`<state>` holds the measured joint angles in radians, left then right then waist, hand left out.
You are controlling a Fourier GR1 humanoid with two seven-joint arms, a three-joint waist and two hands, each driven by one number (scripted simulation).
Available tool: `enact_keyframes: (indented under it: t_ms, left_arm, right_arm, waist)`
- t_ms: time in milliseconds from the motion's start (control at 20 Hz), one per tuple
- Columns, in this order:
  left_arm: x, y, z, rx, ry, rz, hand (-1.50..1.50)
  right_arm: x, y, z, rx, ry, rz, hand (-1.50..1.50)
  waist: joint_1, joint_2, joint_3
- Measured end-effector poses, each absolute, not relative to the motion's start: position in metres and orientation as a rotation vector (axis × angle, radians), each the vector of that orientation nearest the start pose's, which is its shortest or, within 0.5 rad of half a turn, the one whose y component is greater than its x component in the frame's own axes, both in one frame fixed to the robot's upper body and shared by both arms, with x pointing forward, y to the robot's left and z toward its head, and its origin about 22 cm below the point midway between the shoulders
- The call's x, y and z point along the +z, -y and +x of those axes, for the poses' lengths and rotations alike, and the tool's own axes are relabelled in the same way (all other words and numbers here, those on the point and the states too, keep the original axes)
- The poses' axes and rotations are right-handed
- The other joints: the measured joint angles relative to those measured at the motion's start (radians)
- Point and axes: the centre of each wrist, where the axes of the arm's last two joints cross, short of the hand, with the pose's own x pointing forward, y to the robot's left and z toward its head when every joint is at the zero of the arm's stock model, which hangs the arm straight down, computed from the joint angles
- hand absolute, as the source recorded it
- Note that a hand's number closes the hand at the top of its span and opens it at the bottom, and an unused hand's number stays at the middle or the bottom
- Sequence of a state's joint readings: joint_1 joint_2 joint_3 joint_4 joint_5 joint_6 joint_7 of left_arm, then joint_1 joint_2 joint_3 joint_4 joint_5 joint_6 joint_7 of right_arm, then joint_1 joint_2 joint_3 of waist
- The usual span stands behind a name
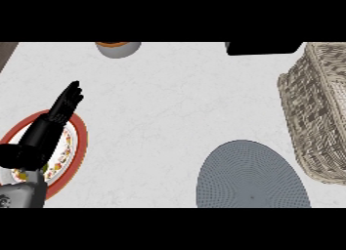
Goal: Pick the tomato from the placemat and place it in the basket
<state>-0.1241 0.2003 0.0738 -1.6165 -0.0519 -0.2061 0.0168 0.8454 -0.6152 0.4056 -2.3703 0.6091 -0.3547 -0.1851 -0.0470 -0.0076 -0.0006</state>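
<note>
A round grey placemat (251, 176) lies on the white counter at the lower right, and I see no tomato on it. The wicker basket (327, 112) stands at the right edge, partly cut off by the view; its inside shows no tomato from here. My left hand (42, 134) rests at the left with its fingers (69, 97) straight, pointing up and away, holding nothing. It lies over a plate. The right hand does not show anywhere in the head view.
Under the left hand sits a red-rimmed patterned plate (76, 146). A grey bowl with an orange inside (118, 47) is at the top edge. A black object (262, 47) sits at the top right beside the basket.
</note>
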Motion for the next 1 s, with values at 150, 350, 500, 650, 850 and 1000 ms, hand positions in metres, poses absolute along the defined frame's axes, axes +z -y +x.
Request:
enact_keyframes:
  t_ms: [150,350,500,650,850,1000]
  left_arm:
    - [0.058,-0.276,0.270,-0.348,1.684,0.082,0.00]
    - [0.059,-0.273,0.271,-0.355,1.686,0.077,0.00]
    - [0.063,-0.269,0.272,-0.365,1.688,0.067,0.00]
    - [0.060,-0.266,0.272,-0.372,1.691,0.056,0.00]
    - [0.064,-0.260,0.276,-0.384,1.693,0.047,0.00]
    - [0.062,-0.259,0.277,-0.389,1.696,0.039,0.00]
  right_arm:
    - [0.093,0.259,0.047,0.812,1.721,-0.629,1.50]
    - [0.101,0.274,0.056,0.796,1.704,-0.745,1.50]
    - [0.107,0.279,0.067,0.753,1.704,-0.805,1.50]
    - [0.115,0.285,0.082,0.689,1.710,-0.877,1.50]
    - [0.131,0.294,0.104,0.547,1.719,-0.930,1.50]
    - [0.151,0.301,0.122,0.406,1.732,-0.923,1.50]
  waist:
    - [0.002,0.001,-0.001]
    - [0.013,0.005,-0.001]
    - [0.027,0.008,-0.002]
    - [0.039,0.012,-0.002]
    - [0.052,0.014,-0.002]
    - [0.059,0.015,-0.002]
